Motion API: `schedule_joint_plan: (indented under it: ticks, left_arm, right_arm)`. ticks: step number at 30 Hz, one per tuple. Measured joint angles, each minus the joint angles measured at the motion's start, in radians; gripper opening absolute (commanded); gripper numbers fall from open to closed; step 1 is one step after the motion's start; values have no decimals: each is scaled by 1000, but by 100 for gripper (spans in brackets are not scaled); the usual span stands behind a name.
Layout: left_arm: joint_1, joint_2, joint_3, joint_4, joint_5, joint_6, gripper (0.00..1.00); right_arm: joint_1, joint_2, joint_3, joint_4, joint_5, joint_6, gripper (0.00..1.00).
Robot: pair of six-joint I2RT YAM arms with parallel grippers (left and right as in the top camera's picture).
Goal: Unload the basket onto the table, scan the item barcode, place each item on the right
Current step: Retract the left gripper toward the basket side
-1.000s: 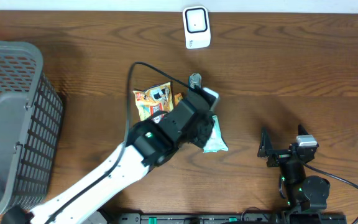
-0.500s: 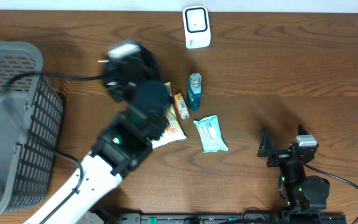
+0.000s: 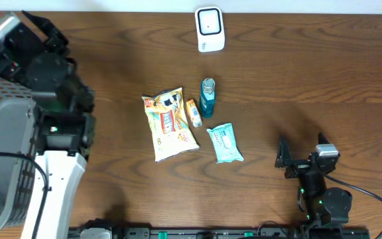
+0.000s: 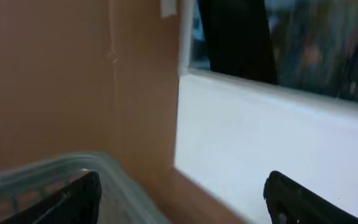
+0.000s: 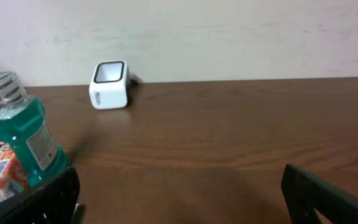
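Four items lie mid-table: a yellow snack bag (image 3: 168, 124), a small orange box (image 3: 193, 113), a green mouthwash bottle (image 3: 207, 97) (image 5: 23, 134) and a pale blue wipes pack (image 3: 225, 143). The white scanner (image 3: 209, 28) (image 5: 109, 84) stands at the back edge. My left gripper (image 3: 37, 25) (image 4: 182, 205) is far left, above the basket, open and empty. My right gripper (image 3: 302, 147) (image 5: 185, 199) rests low at the front right, open and empty, facing the scanner. No barcode shows.
A grey mesh basket (image 3: 8, 133) (image 4: 55, 171) fills the left edge, under my left arm. A white wall and brown panel fill the left wrist view. Bare wood lies between my right gripper and the items.
My left arm has swung from over the items in the middle to the far left above the basket. Its jaws have spread wider. The four items and right arm have stayed put.
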Motion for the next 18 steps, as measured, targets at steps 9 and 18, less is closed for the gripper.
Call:
schedule_joint_plan:
  ticks: [9, 18]
  left_arm:
    - [49, -29, -2, -310, 356, 175, 84]
    - [49, -129, -2, -391, 785, 195, 84]
  right_arm:
    - [0, 0, 0, 1, -6, 0, 99]
    - [0, 0, 0, 11, -100, 405, 99]
